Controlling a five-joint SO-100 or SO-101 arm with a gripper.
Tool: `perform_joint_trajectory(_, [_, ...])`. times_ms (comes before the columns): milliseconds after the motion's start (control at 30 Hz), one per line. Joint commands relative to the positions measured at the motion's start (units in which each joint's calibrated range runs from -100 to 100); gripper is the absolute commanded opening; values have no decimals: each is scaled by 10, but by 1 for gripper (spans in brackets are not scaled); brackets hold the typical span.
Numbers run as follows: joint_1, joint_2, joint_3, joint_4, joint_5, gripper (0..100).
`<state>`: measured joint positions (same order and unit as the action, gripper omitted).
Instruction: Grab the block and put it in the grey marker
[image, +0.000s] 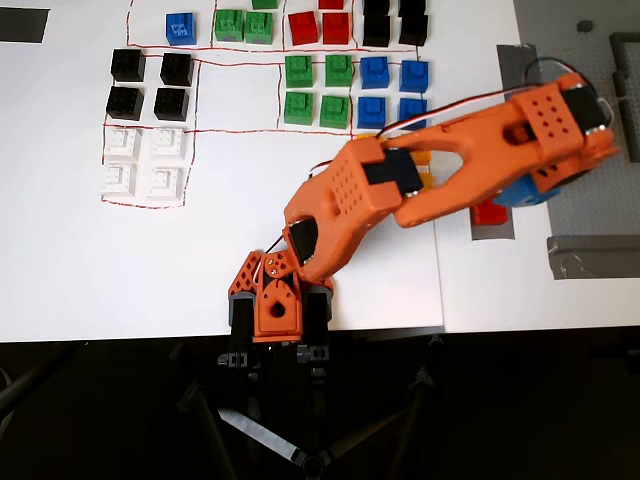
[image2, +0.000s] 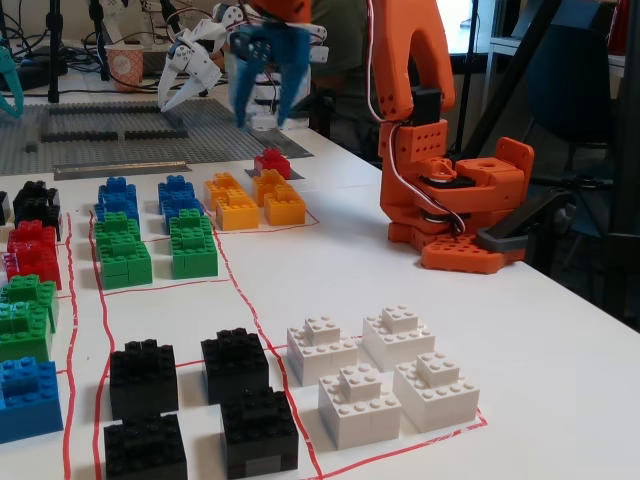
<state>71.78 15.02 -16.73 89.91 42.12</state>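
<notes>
one block (image2: 271, 161) sits on grey marker (image: 492, 233).

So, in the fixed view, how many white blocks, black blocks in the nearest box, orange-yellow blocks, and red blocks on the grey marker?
white blocks: 4
black blocks in the nearest box: 4
orange-yellow blocks: 4
red block on the grey marker: 1
total: 13

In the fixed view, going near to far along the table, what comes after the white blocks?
White blocks → green blocks → orange-yellow blocks → red block on the grey marker → blue gripper raised, open, blurred.
</notes>
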Motion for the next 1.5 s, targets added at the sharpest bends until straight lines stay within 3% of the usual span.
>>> perform_joint_trajectory(0, [-85, -128, 22, 15, -57, 19])
perform_joint_trajectory(367, [-323, -205, 165, 24, -232, 0])
perform_joint_trajectory(633, [-467, -233, 207, 14, -325, 0])
perform_joint_trajectory(1033, [-663, -252, 206, 4, -424, 0])
perform_joint_trajectory(1467, [-742, -237, 186, 1, -463, 0])
